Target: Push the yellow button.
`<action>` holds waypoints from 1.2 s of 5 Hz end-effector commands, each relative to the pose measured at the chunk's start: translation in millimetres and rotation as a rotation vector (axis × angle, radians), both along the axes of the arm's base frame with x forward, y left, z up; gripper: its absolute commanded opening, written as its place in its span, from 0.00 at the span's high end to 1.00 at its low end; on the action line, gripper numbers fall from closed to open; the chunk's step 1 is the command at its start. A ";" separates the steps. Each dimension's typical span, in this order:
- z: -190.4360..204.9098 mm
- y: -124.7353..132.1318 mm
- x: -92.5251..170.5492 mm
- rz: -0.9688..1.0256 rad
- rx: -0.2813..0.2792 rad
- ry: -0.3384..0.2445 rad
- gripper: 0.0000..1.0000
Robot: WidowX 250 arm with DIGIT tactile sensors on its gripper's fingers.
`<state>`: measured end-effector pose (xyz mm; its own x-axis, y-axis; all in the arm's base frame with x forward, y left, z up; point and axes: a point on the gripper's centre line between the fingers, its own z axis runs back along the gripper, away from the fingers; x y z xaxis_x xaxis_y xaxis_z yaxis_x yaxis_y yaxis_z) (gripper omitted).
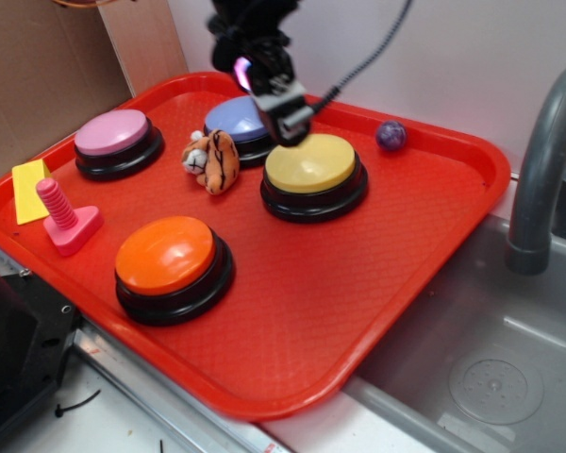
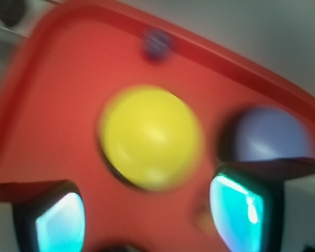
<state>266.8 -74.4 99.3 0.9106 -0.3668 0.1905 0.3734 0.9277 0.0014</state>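
Yellow button [image 1: 312, 162] with a glossy dome top on a black base sits on the red tray [image 1: 358, 311], in the back half of it, and I take this button as the landmark for all the rest. The pincer [image 1: 290, 115] hangs just above the back left edge of the yellow button; in the exterior view I cannot tell if it touches the dome. In the wrist view, which is blurred, the two fingers [image 2: 236, 212] show at the bottom corners with a wide gap between them, so the pincer is spread and it holds nothing; the yellow button [image 2: 149, 137] shows between and above them in that picture. Just behind and to the left of the yellow button is the blue button [image 1: 234, 121], partly hidden by the pincer. Left of the yellow button, near it, lies a small tiger toy [image 1: 213, 160], which is just beside the blue button. Further left is the pink button [image 1: 116, 135]. In front and to the left of the yellow button, apart from it, sits the orange button [image 1: 167, 257]. A small purple ball [image 1: 391, 135] lies behind and to the right of the yellow button, close to the tray rim. Far to the left stand a pink screw-shaped toy [image 1: 64, 217] and a flat yellow card [image 1: 28, 189] at the tray edge. To the right of the tray is a grey sink [image 1: 491, 377] with a faucet [image 1: 542, 160].
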 end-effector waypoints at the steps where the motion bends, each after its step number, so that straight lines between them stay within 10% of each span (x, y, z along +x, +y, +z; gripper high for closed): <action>1: -29.1 -8.2 16.6 0.145 0.028 0.063 0.00; 2: -37.1 -1.5 15.7 0.164 0.153 0.074 0.00; 3: -40.7 0.6 15.3 0.168 0.164 0.084 0.00; 6: -5.6 2.9 16.2 0.154 0.060 0.092 0.00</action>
<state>273.9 -69.0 74.7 0.9717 -0.2362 0.0026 0.2360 0.9713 0.0306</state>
